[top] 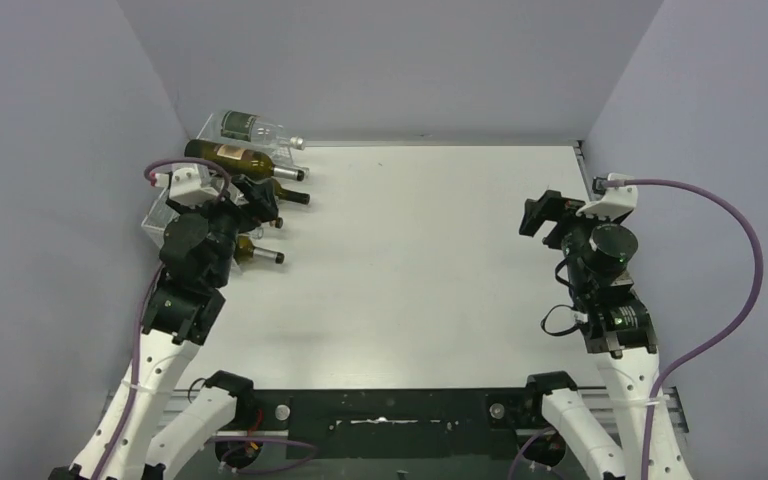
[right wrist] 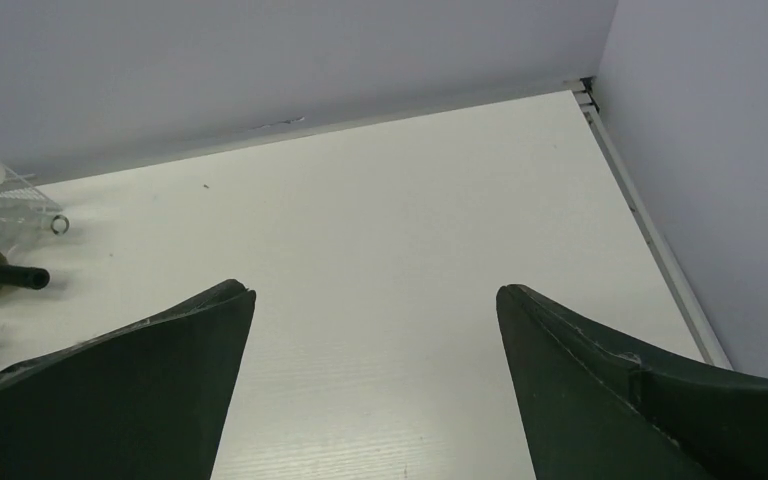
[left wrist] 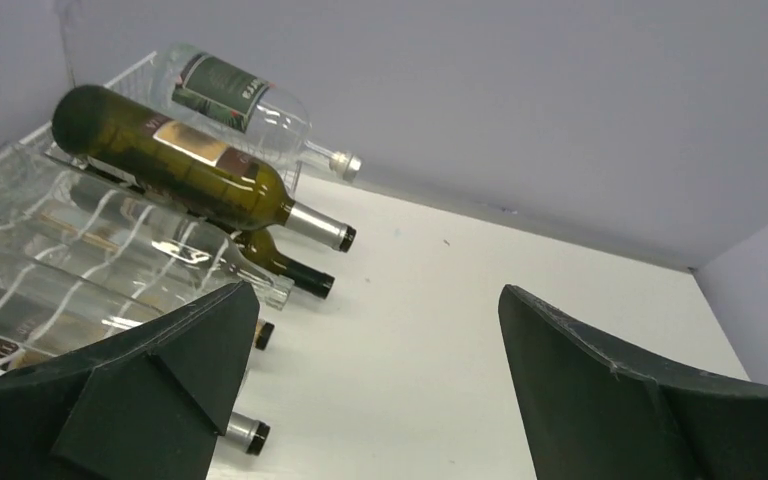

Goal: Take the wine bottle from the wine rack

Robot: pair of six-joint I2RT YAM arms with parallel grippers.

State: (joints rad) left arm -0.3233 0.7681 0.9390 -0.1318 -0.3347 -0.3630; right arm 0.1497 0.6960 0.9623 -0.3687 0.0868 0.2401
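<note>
The see-through wine rack (top: 157, 212) stands at the back left against the left wall, sloped, with several bottles lying in it, necks toward the table. On its upper row lie a clear bottle (left wrist: 250, 105) and a dark green wine bottle (left wrist: 180, 165) with a tan label. It also shows in the top view (top: 245, 160). Lower bottles show necks (left wrist: 290, 268) and caps (left wrist: 250, 436). My left gripper (top: 263, 200) is open and empty, just in front of the rack's lower necks (left wrist: 375, 310). My right gripper (top: 543, 215) is open and empty over the table's right side (right wrist: 375, 300).
The grey left wall runs close behind the rack and the back wall is just past the clear bottle. The white table (top: 420, 260) spreads between the arms. A raised rail (right wrist: 650, 230) edges the table's right side by the right wall.
</note>
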